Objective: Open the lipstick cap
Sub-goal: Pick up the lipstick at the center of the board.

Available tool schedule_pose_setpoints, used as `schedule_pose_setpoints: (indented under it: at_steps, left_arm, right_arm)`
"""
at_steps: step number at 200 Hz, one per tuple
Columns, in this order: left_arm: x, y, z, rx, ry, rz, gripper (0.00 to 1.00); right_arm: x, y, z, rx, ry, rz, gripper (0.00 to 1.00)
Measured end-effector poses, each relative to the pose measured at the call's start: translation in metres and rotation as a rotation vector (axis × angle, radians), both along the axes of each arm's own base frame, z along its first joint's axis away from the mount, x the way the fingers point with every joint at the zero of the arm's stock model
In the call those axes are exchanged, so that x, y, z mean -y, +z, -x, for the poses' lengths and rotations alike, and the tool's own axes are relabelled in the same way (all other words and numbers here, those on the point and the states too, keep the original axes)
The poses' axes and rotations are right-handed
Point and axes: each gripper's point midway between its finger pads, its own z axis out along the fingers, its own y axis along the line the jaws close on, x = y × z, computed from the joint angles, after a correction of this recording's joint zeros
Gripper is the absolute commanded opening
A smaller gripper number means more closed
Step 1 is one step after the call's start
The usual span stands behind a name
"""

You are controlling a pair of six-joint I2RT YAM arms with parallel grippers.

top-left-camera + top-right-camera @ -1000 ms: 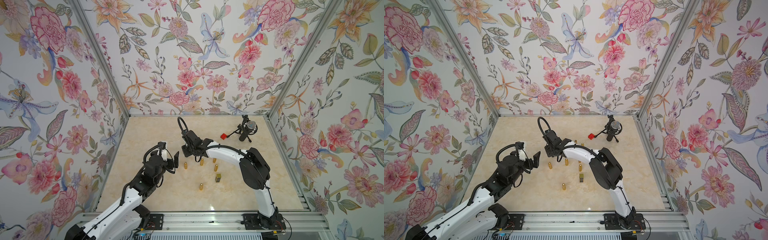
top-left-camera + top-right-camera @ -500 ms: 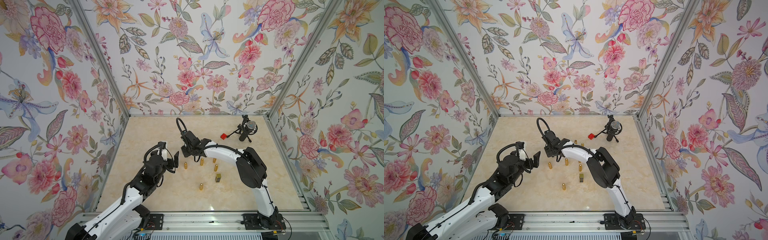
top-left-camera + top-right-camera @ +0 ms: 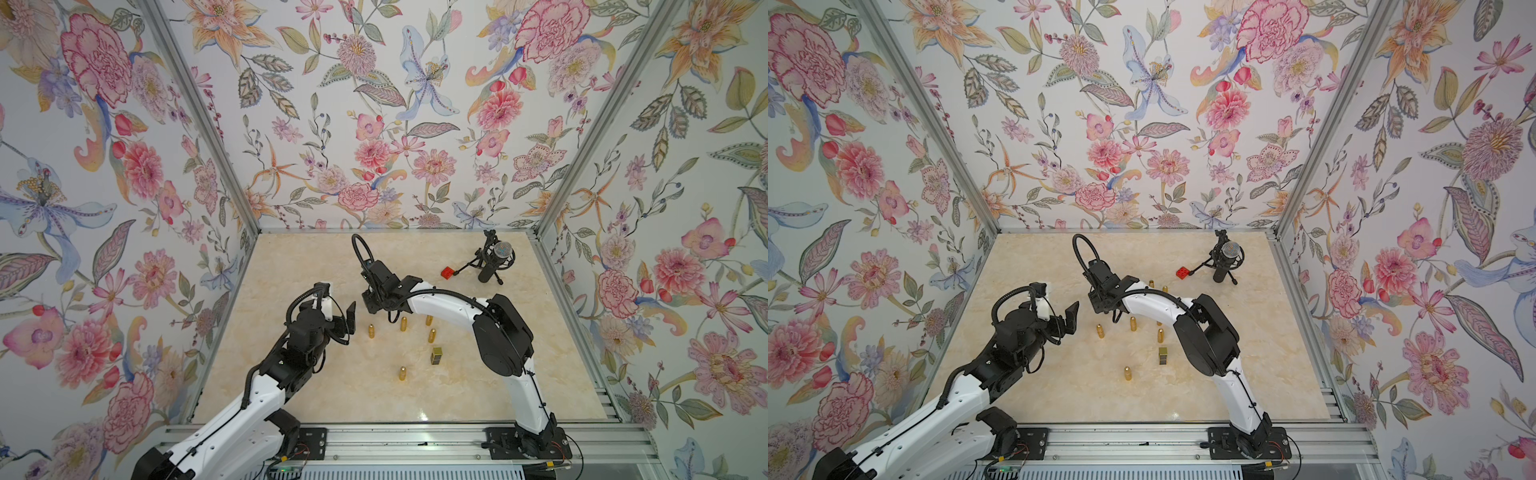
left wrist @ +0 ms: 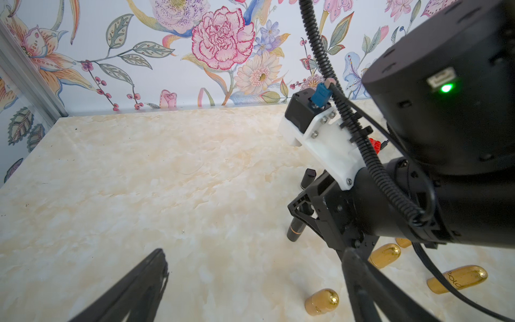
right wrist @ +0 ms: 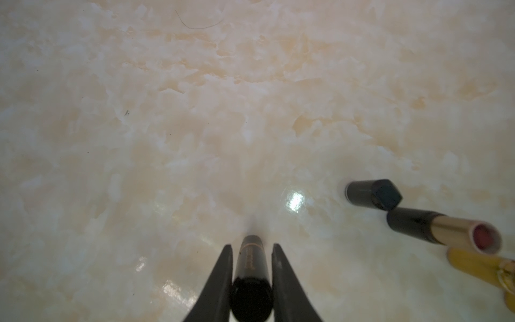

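A black lipstick [image 5: 252, 267] with its cap on stands upright on the marble table. My right gripper [image 5: 252, 246] is shut on it, one finger pressed to each side of its upper part. From the left wrist view the same lipstick [image 4: 296, 231] shows a thin gold band near its foot, under the right wrist. In both top views the right gripper [image 3: 376, 305] points down and hides the tube. My left gripper [image 3: 349, 320] hangs open to the left of it, its fingers [image 4: 133, 287] wide apart with bare table and a gold tube in view between them.
Beside the held tube stand a loose black cap [image 5: 373, 194] and an uncapped lipstick [image 5: 443, 231] with a gold collar and red tip. Several gold bullet-shaped tubes [image 3: 371, 330] and a small square box [image 3: 436, 356] dot the table [image 3: 332, 386]. A microphone stand [image 3: 492, 259] and red brick [image 3: 448, 272] sit at the back right.
The right wrist has shifted slightly toward the back left over the table. The left arm has stayed where it was.
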Motion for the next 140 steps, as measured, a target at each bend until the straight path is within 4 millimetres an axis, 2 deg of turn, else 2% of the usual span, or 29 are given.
schedule_pose_setpoints:
  at_steps: [82,109,140]
  left_arm:
    - [-0.001,0.000,0.000,0.001,-0.001,-0.004,0.99]
    - [0.001,0.004,-0.001,0.026,-0.019,-0.022,0.99]
    - [0.012,0.009,-0.004,0.058,-0.080,-0.039,0.98]
  right_arm:
    - [0.003,0.007,0.003,-0.014,-0.007,-0.002,0.24]
    - [0.009,0.028,0.006,-0.029,-0.024,-0.037,0.24]
    - [0.026,0.077,0.007,-0.027,-0.050,-0.114,0.24]
